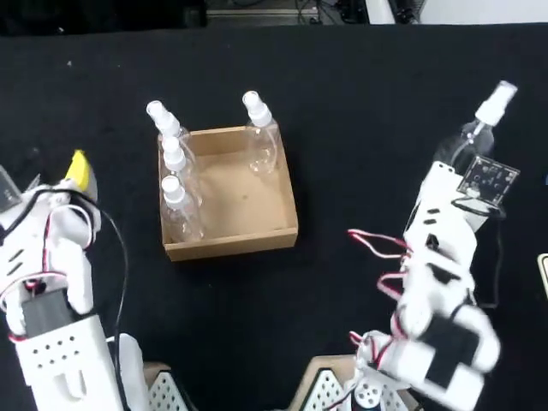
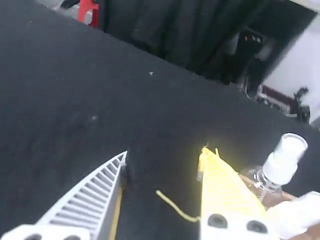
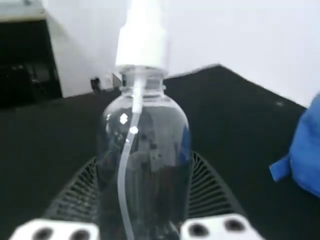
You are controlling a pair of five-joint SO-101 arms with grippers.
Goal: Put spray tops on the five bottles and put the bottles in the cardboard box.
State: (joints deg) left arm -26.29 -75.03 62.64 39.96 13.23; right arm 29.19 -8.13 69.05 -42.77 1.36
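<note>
**A:** So where's this at? The cardboard box (image 1: 257, 235) has 4 capped bottles (image 1: 181, 214) standing in it, 3 along one wall and 1 in a far corner.

**B:** Yep, only number 5 is left. The right gripper (image 3: 144, 159) is clamped around the fifth bottle (image 3: 142, 125), well off to the side of the box. Its spray top (image 3: 142, 40) looks seated already, with the tube running down inside. The left gripper (image 2: 165, 152) is half open with nothing in it, on the other side of the box.

**A:** How would you do the drop?

**B:** I'd carry it high enough to clear the box wall and the tops already in there. Aim for the bare cardboard in the middle and keep the bottle upright. Let go only once the base is down, since clear plastic like that looks light and tippy.

**A:** And the surroundings?

**B:** It's a black cloth table (image 1: 360, 103), matte, probably not slippery. There's a white wall (image 3: 240, 35) behind it and something blue (image 3: 305, 155) near the right arm.
</note>
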